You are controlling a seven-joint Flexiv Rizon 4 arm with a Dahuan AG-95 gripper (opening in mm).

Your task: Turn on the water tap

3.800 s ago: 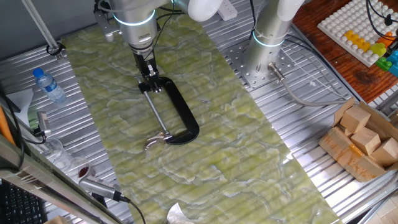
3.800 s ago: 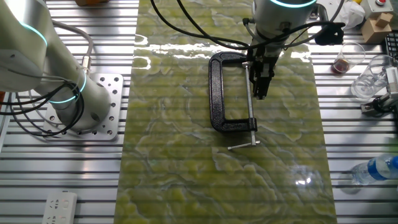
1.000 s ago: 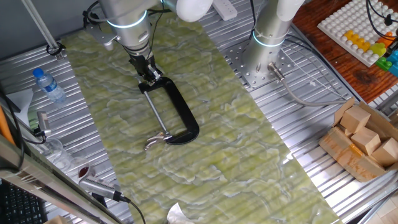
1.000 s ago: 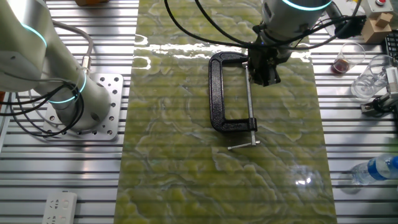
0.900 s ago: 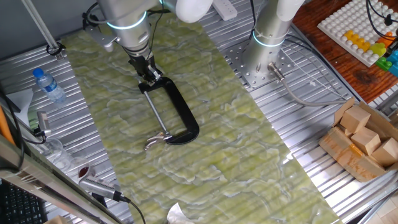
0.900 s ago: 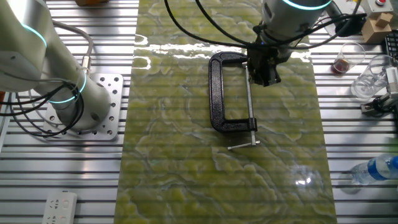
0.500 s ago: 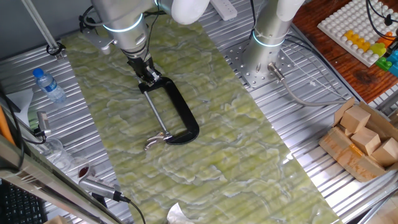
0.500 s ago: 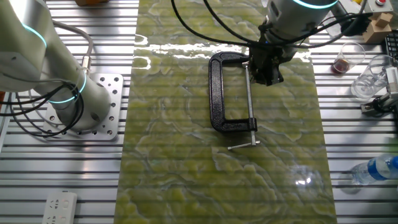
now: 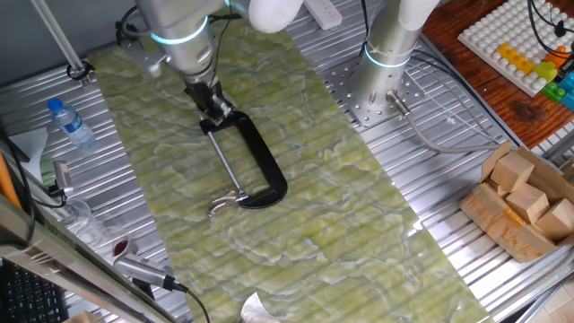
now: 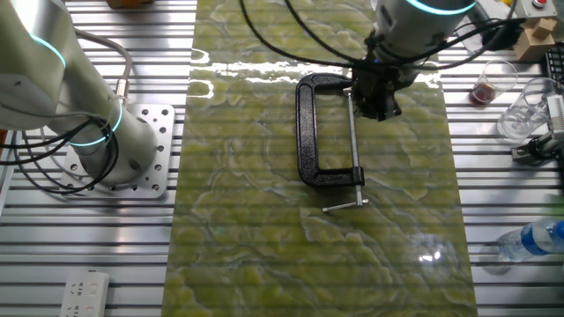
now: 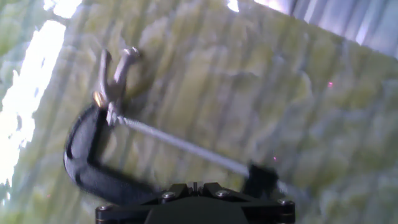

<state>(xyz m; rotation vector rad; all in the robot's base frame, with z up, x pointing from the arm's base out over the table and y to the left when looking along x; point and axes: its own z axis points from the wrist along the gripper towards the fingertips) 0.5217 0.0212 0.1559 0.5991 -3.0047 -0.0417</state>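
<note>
A green marbled mat covers the ribbed metal tabletop [image 9: 421,193]. On it lies the black clamp [image 9: 260,166] [image 10: 310,132] [image 11: 84,165], its silver screw rod running to a small crossbar handle [image 10: 345,204] [image 11: 115,74]. The claw [image 9: 212,109] [image 10: 377,104] hangs at the clamp's far end from that handle; it is clenched. A clear bottle [image 9: 70,123] lies well apart.

Ribbed metal table [image 9: 421,269], green marbled mat [image 9: 314,224], black clamp [image 9: 260,161], bottle [image 9: 70,123]

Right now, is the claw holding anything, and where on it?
It holds nothing. The claw hangs above the clamp's jaw end, beside the screw rod.
</note>
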